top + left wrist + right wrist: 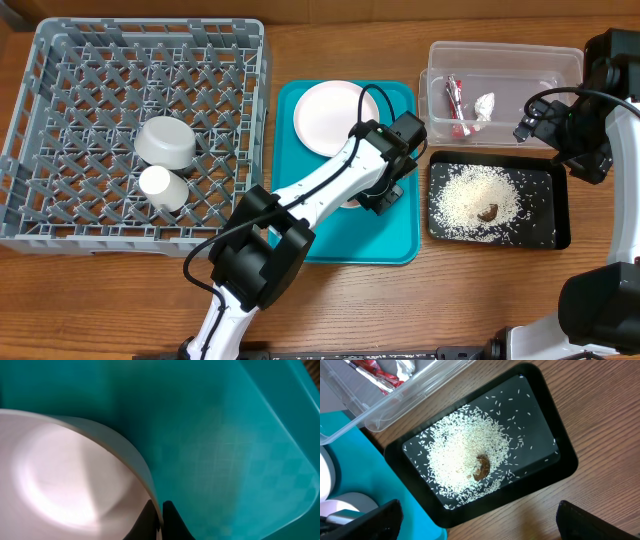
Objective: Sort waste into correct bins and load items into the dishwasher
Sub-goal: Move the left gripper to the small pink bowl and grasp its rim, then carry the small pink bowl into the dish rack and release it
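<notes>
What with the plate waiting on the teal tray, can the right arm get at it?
Probably not cleanly: the left pincer, shut on the bowl rim, sits beside the plate on the side facing the right pincer, which hangs open near the black tray.

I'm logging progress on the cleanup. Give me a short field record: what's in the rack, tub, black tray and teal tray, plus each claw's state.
rack: pale grey bowl, small white cup
clear tub: candy wrapper, crumpled scrap
black tray: rice grains, brown lump
teal tray: white plate, pinkish bowl
left claw: shut on the bowl's rim
right claw: open, above the black tray
</notes>
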Motion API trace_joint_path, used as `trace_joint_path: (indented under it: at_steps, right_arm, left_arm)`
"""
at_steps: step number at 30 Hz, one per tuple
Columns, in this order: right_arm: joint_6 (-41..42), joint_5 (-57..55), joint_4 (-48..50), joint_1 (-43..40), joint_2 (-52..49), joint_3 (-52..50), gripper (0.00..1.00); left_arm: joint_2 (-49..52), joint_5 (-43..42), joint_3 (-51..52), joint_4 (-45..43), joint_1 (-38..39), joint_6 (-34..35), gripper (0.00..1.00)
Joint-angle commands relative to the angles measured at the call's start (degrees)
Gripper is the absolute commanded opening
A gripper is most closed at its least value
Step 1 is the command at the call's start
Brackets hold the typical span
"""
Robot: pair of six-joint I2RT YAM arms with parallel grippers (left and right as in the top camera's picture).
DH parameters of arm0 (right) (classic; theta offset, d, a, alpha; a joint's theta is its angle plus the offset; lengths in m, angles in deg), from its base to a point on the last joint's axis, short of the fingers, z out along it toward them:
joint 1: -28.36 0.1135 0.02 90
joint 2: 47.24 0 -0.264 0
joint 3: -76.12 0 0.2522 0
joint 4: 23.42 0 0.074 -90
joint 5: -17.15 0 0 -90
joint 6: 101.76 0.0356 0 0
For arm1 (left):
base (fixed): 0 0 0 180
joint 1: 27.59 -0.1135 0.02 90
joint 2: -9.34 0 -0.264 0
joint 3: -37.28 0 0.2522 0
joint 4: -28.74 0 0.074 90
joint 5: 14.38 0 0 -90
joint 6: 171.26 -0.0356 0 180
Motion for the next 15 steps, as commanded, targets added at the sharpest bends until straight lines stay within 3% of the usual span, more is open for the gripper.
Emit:
trace_joint_path:
  at_steps: [1,9,15]
  right_arm:
    - [0.48,-0.09,0.13,-0.13,1.14,1.4,1.0]
    - [0.46,-0.09,-0.02,-0.13,1.14,1.4,1.0]
    - [0.28,-0.09,0.0,-0.13,1.14,1.4,1.0]
  left_arm:
    - [0.35,1.4,-2.47,0.5,-0.24,2.23,0.04]
    - [-1.38,1.42,-16.09,8.39,-1.42,5.81,0.04]
    - [-3.93,1.57,-28.13,12.76,-7.19,5.86,0.04]
